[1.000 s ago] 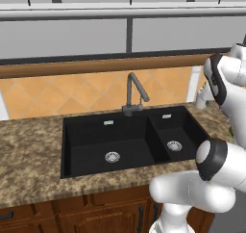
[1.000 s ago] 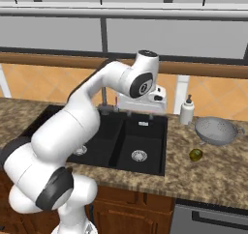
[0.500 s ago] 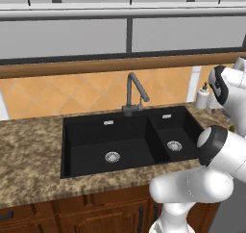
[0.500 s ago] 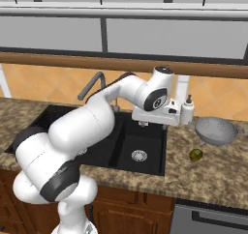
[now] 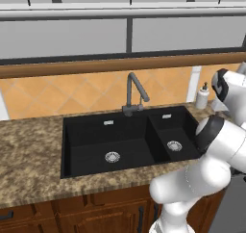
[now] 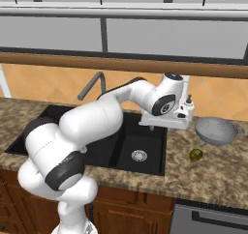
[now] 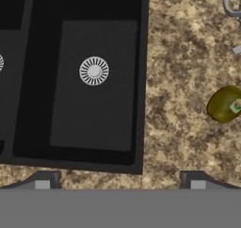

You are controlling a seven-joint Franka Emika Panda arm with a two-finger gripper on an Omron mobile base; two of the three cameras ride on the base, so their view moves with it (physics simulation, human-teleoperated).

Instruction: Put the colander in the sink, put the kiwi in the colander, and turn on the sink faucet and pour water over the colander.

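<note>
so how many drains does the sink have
2: one drain sits in the floor of the larger left basin, the other in the smaller right basin of the sink. Nothing covers either basin floor.

Colander (image 6: 218, 130) on counter, kiwi (image 6: 195, 154) just beside, black sink (image 6: 127, 153), faucet (image 5: 133, 94)

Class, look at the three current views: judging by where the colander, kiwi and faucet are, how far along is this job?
Nothing is done yet. The colander sits on the counter right of the sink, the kiwi beside it, also on the counter. In hand: the open gripper hovers above the sink's right edge, holding nothing. Left: moving the colander into the sink, adding the kiwi, turning on the sink faucet; no water runs.
</note>
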